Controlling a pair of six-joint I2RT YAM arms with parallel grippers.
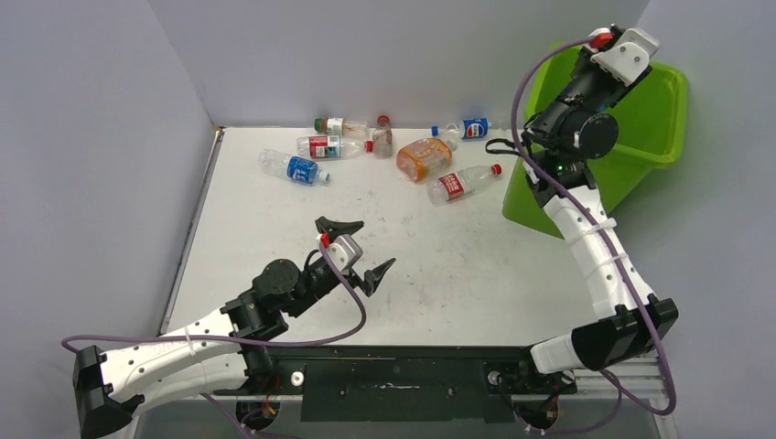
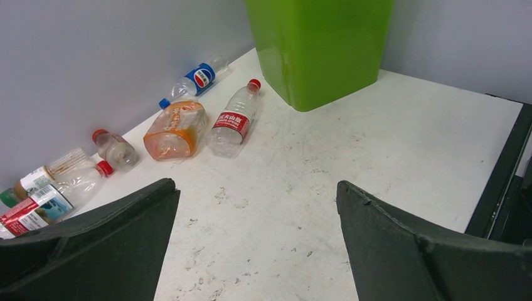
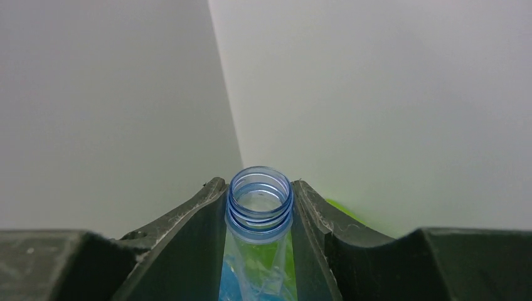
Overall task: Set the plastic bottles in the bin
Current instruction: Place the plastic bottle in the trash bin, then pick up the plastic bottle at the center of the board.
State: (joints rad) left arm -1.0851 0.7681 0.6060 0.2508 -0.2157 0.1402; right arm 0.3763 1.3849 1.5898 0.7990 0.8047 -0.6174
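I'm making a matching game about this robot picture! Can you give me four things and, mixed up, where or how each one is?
Things:
1. left gripper
2. right gripper
3. orange bottle
4. bin

Descriptions:
A. lime green, standing at the far right of the table
B. lying on its side near the back wall
C. open, holding nothing
D. shut on a capless bottle

Pairs: 1-C, 2-D, 3-B, 4-A
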